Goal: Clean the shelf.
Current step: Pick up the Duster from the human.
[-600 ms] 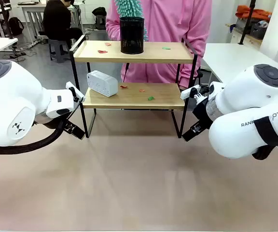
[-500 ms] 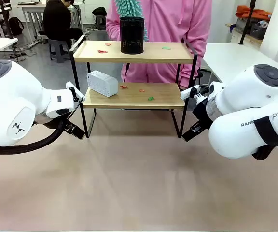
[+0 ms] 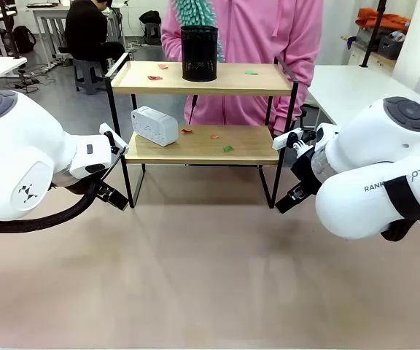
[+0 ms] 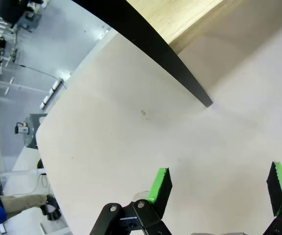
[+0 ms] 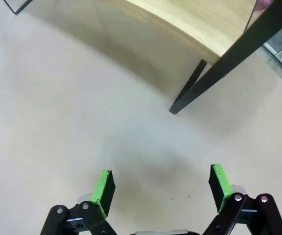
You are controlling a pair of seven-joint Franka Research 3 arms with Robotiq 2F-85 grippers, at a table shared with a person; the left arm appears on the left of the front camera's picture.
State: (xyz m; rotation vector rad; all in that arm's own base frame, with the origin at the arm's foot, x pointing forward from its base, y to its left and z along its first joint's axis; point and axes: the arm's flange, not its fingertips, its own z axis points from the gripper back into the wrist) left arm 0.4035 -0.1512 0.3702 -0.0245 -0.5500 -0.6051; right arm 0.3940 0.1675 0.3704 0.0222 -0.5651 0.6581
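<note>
The shelf point(image 3: 203, 144), two light wooden boards in a thin black frame, stands at the table's far middle. Small red and green scraps point(image 3: 227, 148) lie on both boards. On the top board stands a black mesh cup point(image 3: 199, 53); a white box point(image 3: 154, 125) rests on the lower board at left. A person in a pink top point(image 3: 268, 33) stands behind, with a teal duster point(image 3: 194, 12) by the cup. My left gripper point(image 4: 219, 188) is open above the table near a shelf leg point(image 4: 180, 73). My right gripper point(image 5: 161, 188) is open too, near another leg point(image 5: 204, 88).
Bare beige tabletop point(image 3: 203, 270) spreads in front of the shelf between my two arms. White tables point(image 3: 356, 91) stand at the far right and far left. Another person point(image 3: 90, 33) sits in the background at left.
</note>
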